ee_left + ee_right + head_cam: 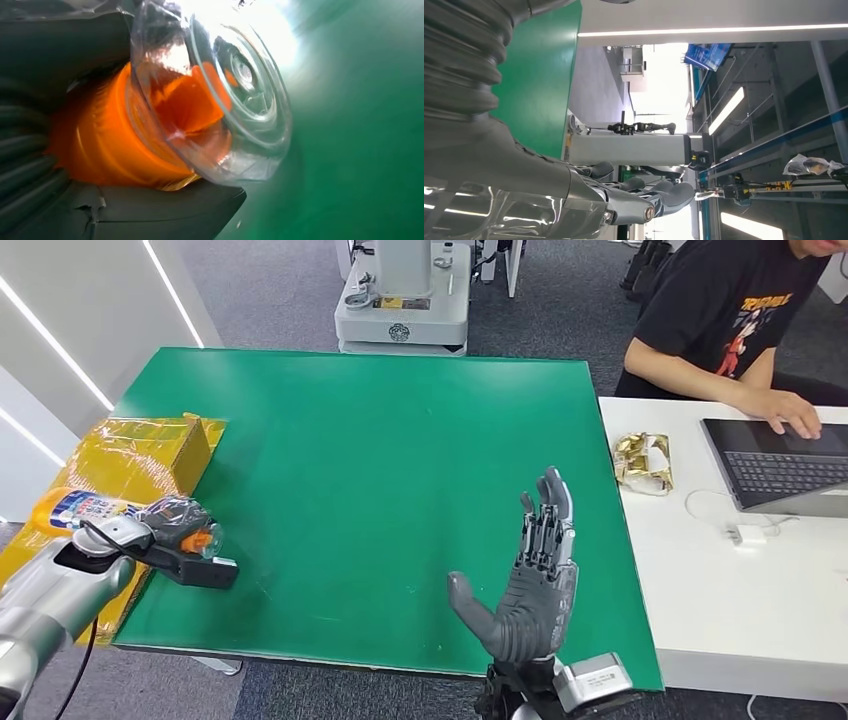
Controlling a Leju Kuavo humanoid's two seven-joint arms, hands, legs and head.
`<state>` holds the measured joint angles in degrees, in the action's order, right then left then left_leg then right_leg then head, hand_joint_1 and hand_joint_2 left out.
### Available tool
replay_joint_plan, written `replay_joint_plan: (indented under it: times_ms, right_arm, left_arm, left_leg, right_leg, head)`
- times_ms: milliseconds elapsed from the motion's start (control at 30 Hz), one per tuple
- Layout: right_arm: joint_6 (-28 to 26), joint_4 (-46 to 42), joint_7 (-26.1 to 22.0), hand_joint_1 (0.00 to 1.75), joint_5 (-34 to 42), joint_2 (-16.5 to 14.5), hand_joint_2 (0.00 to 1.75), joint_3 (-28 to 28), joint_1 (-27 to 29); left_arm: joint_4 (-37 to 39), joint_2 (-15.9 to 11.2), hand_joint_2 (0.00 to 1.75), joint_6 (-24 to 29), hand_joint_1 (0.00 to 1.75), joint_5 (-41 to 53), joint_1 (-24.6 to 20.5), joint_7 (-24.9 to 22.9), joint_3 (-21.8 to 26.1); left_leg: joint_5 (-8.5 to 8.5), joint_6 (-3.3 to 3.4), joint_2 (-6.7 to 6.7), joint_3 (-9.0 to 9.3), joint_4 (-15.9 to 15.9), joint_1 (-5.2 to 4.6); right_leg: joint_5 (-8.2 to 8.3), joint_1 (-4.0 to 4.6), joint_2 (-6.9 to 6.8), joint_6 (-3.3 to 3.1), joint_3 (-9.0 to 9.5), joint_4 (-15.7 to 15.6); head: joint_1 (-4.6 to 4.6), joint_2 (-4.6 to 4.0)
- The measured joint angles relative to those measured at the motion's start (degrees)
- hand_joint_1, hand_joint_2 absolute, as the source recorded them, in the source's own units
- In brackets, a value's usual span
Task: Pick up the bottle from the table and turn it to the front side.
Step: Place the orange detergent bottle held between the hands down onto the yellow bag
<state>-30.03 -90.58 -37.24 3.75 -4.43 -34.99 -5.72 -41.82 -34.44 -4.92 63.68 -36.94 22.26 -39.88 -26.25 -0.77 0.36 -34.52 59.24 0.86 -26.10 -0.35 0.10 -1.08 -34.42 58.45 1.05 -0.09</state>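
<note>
Head view: the left robot hand (170, 525) grips the bottle (85, 510) at the near left corner of the green tabletop (380, 440), just beside a yellow box (140, 455). The bottle lies roughly level in the grip, its orange body and blue-and-white label pointing left past the tabletop's edge, its clear-capped end toward the green surface. It is held low, close to the tabletop rather than clearly lifted off it; whether the front side now faces forward cannot be told from here. The right robot hand (530, 575) stands upright near the tabletop's near edge, palm open, fingers apart and holding nothing, seemingly kept well apart from the bottle so the left arm has room. On the far right a person (740, 320) sits at a white desk (740, 600) with a laptop (785, 465); a gold wrapper (643, 462) lies on the desk.

Left wrist view: the bottle's clear cap (235, 95) over its orange neck (115, 145) sits close to the lens, grey fingers (165, 210) pressed around it, with green tabletop blurred beyond.

Right wrist view: the right hand's fingers (644, 197) stretch out free, holding nothing, against the room's ceiling lights.
</note>
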Motion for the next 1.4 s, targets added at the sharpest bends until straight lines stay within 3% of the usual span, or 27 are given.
replay_joint_plan:
  times_ms: [200, 333, 367, 467, 500, 833, 1400]
  right_arm:
    - [-0.2, 0.6, 0.0, 0.0, 0.3, 0.0, 1.75, -0.4, -0.4]
    - [-0.5, 0.8, 0.0, 0.0, 0.4, 0.0, 1.75, -0.5, -0.7]
    - [-0.5, 0.9, 0.0, 0.0, 0.4, 0.0, 1.75, -0.5, -0.7]
    - [-0.6, 1.0, 0.0, 0.0, 0.4, 0.0, 1.75, -0.7, -0.9]
    - [-0.7, 1.0, 0.0, 0.0, 0.4, 0.0, 1.75, -0.8, -0.9]
    - [-1.0, 1.4, 0.2, 0.0, 0.4, 0.0, 1.75, -0.9, -1.0]
    - [-0.4, 2.3, 0.6, 0.0, 0.5, 0.0, 1.75, -1.3, -1.3]
  left_arm:
    - [0.1, -0.4, 1.75, 2.3, 1.75, -1.7, 0.5, 0.0, -0.9]
    - [0.8, 0.9, 1.75, 6.4, 1.75, -2.1, 0.3, 0.0, -1.2]
    - [1.1, 1.3, 1.75, 7.3, 1.59, -2.2, 0.2, 0.0, -1.2]
    - [1.6, 2.9, 1.75, 10.7, 0.28, -2.2, 0.1, -0.3, -1.4]
    - [1.6, 3.6, 1.75, 12.0, 0.0, -2.0, 0.1, -0.5, -1.4]
    - [2.2, 7.5, 1.75, 15.8, 0.0, -1.1, -0.3, -2.6, -1.5]
    - [2.2, 6.0, 1.75, 16.5, 0.0, -0.4, 1.8, -3.9, -1.0]
  left_leg:
    - [0.0, 0.0, -0.01, 0.01, 0.0, 0.0]
    - [0.0, 0.0, -0.03, 0.0, 0.0, -0.01]
    - [0.0, 0.0, -0.02, 0.01, 0.0, -0.01]
    - [0.0, 0.0, -0.01, 0.01, 0.0, -0.01]
    - [0.0, 0.01, -0.03, 0.01, 0.0, -0.01]
    - [0.0, 0.01, -0.02, 0.0, 0.0, -0.01]
    - [0.05, -0.05, -0.04, 0.06, 0.0, 0.0]
  right_leg:
    - [0.0, 0.0, -0.01, 0.0, -0.01, 0.0]
    - [0.0, 0.0, -0.05, 0.0, 0.0, 0.0]
    - [0.01, 0.0, -0.04, 0.0, 0.0, 0.0]
    - [0.02, -0.01, -0.03, -0.01, -0.01, 0.0]
    - [0.02, -0.01, -0.05, -0.01, 0.0, 0.0]
    - [0.02, -0.01, -0.04, -0.01, 0.02, 0.0]
    - [0.02, 0.0, -0.07, -0.02, 0.09, 0.0]
  head:
    - [0.01, 0.0]
    - [0.0, 0.0]
    - [0.0, 0.0]
    - [0.01, 0.0]
    - [0.0, 0.0]
    - [0.01, 0.0]
    - [0.01, 0.0]
